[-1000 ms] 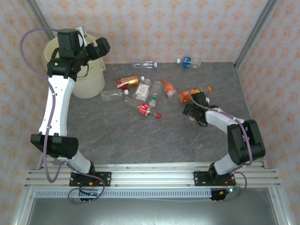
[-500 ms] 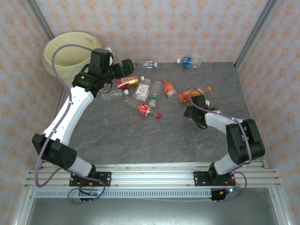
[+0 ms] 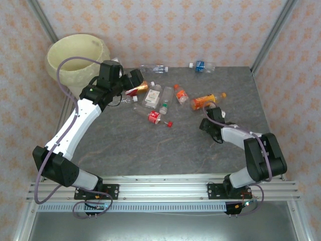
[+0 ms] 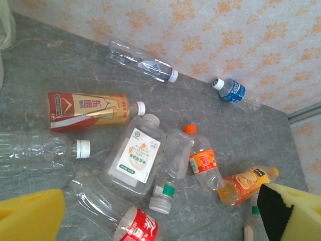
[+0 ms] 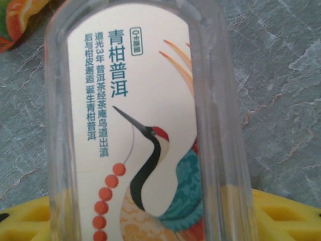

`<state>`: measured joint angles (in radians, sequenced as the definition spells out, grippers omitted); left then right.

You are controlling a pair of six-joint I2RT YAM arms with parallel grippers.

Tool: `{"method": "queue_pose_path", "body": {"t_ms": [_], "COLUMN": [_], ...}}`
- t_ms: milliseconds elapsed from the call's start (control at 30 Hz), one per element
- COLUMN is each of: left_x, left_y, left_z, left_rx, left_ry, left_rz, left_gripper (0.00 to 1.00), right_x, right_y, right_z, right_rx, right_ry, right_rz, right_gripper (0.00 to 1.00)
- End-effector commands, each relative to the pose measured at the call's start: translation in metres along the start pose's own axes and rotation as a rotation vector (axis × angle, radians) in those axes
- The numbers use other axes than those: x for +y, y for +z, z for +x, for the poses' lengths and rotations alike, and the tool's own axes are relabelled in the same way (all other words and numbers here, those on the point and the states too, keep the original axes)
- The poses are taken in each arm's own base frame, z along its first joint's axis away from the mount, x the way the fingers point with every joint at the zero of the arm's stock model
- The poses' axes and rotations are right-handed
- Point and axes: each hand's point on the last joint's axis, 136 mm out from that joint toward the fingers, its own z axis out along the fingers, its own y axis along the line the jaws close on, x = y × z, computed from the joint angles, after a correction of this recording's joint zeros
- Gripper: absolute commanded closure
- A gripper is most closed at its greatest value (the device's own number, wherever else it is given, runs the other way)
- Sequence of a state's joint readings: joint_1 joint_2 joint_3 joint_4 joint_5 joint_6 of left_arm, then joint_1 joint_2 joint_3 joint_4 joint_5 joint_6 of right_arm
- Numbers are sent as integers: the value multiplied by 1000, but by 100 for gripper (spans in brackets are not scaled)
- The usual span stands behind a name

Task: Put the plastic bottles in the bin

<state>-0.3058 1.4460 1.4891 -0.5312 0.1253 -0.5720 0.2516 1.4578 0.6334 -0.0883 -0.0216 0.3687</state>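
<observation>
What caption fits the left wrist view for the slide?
Open left gripper hovers over scattered plastic bottles on the grey stone-look table, patterned wall behind.

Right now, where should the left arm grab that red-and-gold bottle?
Probably across the labelled middle of the red-and-gold bottle, coming down from above: it lies flat on its side, straight-sided there. The clear bottle lies close alongside, so finger room is tight.
</observation>
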Motion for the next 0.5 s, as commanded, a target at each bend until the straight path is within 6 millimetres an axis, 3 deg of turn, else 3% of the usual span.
{"method": "queue_pose_path", "body": {"t_ms": [0, 333, 467], "left_x": [0, -5, -13], "left_y": [-13, -14, -11], "left_z": [-6, 5, 5], "left_rx": [-39, -21, -18], "left_ry": [-2, 4, -3], "left_rz": [5, 68, 111], "left_gripper": [0, 0, 0], "right_x": [-3, -4, 8], "right_y": [-9, -30, -48], "right_z": [-10, -12, -23], "right_rx": [-76, -128, -187], "right_ry": [-1, -28, -20], "right_rz": [-2, -15, -83], "right_gripper": [40, 57, 62]}}
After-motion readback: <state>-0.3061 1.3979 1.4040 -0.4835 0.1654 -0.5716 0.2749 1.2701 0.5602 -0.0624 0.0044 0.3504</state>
